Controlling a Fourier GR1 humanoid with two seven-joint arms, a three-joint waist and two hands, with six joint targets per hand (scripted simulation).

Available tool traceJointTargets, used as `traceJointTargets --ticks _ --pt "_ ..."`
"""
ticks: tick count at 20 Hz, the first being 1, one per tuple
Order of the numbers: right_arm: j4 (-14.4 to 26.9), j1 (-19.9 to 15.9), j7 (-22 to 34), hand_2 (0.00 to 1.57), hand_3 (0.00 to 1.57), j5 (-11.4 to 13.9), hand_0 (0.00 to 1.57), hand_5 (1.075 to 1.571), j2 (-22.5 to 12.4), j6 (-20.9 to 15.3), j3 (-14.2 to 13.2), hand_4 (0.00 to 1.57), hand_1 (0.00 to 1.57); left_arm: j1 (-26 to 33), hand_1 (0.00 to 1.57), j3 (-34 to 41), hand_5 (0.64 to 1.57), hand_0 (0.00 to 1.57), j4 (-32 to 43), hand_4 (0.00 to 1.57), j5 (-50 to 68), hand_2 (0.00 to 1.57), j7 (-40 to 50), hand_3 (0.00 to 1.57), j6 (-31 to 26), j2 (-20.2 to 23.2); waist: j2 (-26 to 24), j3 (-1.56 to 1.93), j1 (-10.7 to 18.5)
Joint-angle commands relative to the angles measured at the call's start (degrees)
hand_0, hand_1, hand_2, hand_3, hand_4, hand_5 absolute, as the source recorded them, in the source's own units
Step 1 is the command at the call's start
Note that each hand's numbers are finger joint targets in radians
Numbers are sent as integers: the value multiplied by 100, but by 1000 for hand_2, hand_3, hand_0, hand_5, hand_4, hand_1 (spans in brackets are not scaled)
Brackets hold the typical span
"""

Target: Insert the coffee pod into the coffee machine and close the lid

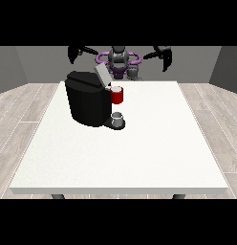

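Observation:
A black coffee machine [86,102] stands on the white table [139,143] at the back left. Its grey lid [102,74] is tilted up and open. A red part [117,95] with a pale round top sits at the machine's front right; whether that is the coffee pod I cannot tell. A small grey cup [118,118] stands on the machine's base. The hand at the view's left [72,53] hangs raised above and behind the machine. The hand at the view's right [166,56] is raised far to the right, away from the machine. Neither hand holds anything.
The robot's torso [119,60] is behind the table's far edge. The table stretches wide to the right and towards the camera.

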Motion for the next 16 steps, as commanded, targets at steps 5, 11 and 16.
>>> traceJointTargets --ticks 5,11,16 --pt "-387 -119 -314 0 0 200 0 1571 -258 406 316 239 0 320 0 -117 1571 0 -774 385 491 0 355 0 -335 154 261 4 230" --pt "-109 -1086 546 0 0 -124 0 1571 -344 160 -201 0 0 727 0 -803 1571 0 -1608 383 806 0 494 0 62 -154 657 3 508" --pt "407 -1508 603 0 0 -537 0 1571 -458 225 -639 83 0 653 0 -1048 1571 0 -2265 346 1141 0 1027 0 -189 -155 932 5 905"
